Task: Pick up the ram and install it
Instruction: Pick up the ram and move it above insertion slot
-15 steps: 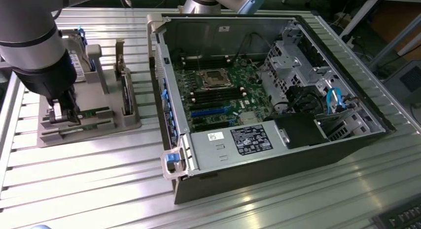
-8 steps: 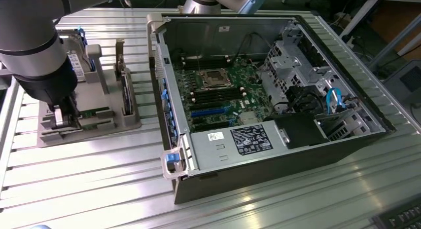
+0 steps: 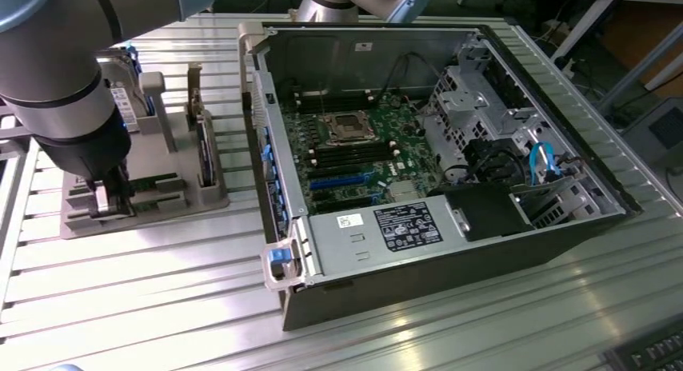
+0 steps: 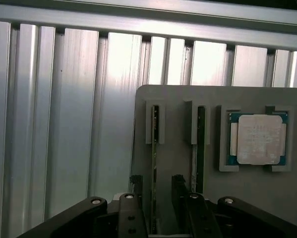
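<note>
End effector (image 4: 156, 184) half open, straddling ram (image 4: 154, 148) in its holder (image 4: 178, 101), nothing gripped; pick step; closing needs square, centred squeeze.

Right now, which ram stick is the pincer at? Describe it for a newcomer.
Find the grey holder beside the open computer case; two thin sticks stand on edge in its parallel slots next to a processor chip. The ram is the stick farther from the chip, flanked by the open pincer.

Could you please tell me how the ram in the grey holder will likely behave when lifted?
Probably stiff and light: the ram is a thin board. Standing on edge in the holder, it may tip once freed.
</note>
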Motion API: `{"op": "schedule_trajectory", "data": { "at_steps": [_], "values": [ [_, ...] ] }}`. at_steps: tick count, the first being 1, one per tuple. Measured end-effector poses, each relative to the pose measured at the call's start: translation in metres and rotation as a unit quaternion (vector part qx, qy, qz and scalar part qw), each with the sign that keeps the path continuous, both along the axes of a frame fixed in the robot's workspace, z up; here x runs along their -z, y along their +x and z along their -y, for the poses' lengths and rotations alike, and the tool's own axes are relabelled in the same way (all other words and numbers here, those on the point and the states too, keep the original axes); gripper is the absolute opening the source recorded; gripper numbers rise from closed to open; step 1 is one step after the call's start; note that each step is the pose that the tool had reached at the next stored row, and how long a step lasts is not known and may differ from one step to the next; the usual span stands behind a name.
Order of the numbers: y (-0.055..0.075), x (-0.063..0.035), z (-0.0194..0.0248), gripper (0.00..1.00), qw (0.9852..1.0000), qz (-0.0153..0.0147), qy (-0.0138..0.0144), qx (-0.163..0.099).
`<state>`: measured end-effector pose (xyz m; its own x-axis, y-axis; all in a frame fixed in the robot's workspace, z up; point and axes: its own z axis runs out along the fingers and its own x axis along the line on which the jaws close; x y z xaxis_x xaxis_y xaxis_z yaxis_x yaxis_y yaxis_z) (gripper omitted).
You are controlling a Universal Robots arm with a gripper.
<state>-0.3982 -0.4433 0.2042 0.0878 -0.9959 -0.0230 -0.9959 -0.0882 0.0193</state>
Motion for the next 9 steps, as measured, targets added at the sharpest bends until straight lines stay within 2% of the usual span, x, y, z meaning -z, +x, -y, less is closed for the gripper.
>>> {"op": "schedule_trajectory", "data": {
  "at_steps": [4,9],
  "values": [
    [0.0,0.0063,0.0002,0.37,1.0,0.0,0.0,0.0],
    [0.0,0.0068,0.0003,0.35,1.0,0.0,0.0,0.0]
  ]
}}
